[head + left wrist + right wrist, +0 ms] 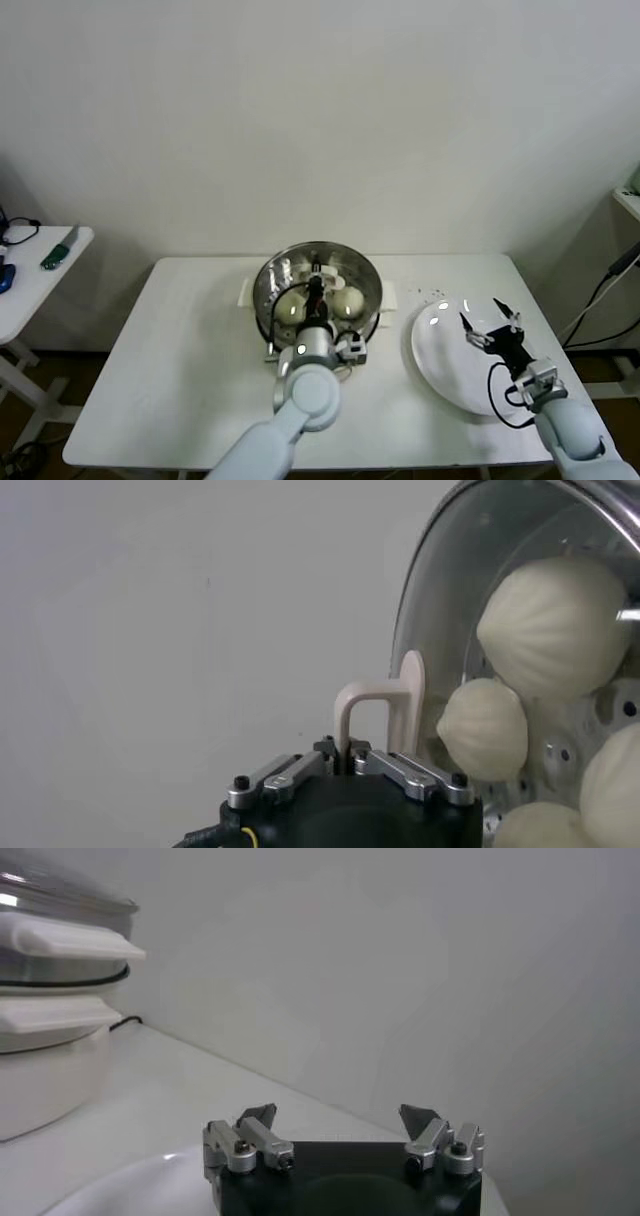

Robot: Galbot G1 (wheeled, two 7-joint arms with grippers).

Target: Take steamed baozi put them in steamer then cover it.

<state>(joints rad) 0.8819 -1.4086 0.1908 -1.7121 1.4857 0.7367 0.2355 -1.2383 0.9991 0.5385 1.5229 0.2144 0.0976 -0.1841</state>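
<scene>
The covering step is in hand: the left tool [347, 755] is clenched on the cream handle [385, 708] of the glass lid [440, 590], held over the steamer [318, 290], where the buns [555, 615] already lie. To my eye, the next move calls for settling the lid squarely, then letting go. The right tool [492, 322] hangs released over the bare plate [440, 350]. The white worktop [190, 360] stands against a plain wall [320, 110], with a side table [30, 270] nearby.

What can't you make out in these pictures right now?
- Head view: the left gripper hides the lid handle and part of the steamer floor.
- Left wrist view: two steamed baozi run off the frame edge.
- Right wrist view: the plate is mostly hidden by the right gripper.
</scene>
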